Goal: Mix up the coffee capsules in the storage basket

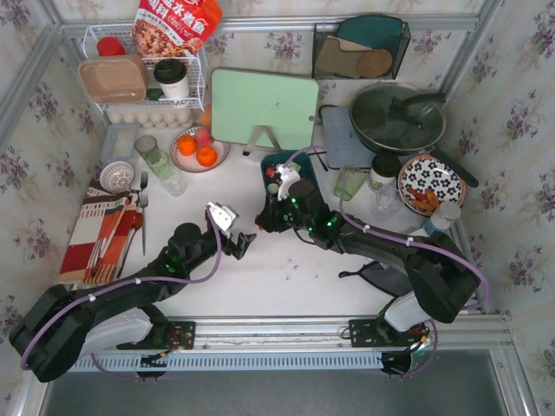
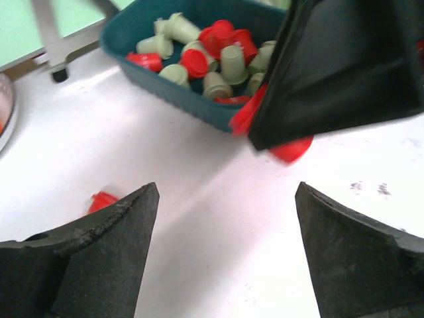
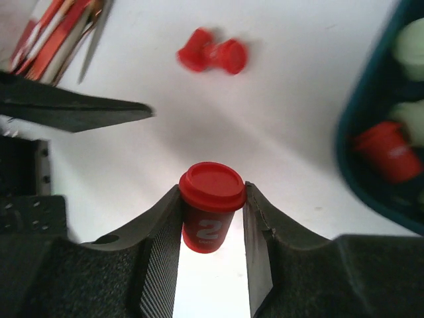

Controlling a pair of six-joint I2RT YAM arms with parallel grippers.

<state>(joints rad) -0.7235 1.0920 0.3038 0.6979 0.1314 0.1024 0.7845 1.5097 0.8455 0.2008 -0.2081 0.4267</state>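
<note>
The teal storage basket (image 1: 269,161) sits mid-table and holds red and pale green coffee capsules (image 2: 212,63). My right gripper (image 3: 212,193) is shut on an upright red capsule (image 3: 208,225) marked "2", held over the white table just left of the basket's wall (image 3: 348,156). In the top view it (image 1: 269,217) hovers in front of the basket. Two red capsules (image 3: 212,56) lie loose on the table beyond it. My left gripper (image 2: 225,218) is open and empty, well above the table before the basket (image 2: 159,89). A loose red capsule (image 2: 101,200) lies by its left finger.
A plate of oranges (image 1: 198,149) and a green cutting board (image 1: 263,106) stand behind the basket. A green glass cup (image 1: 349,184), a patterned bowl (image 1: 431,182) and a pan (image 1: 397,117) are at the right. A striped cloth with cutlery (image 1: 100,230) lies at the left.
</note>
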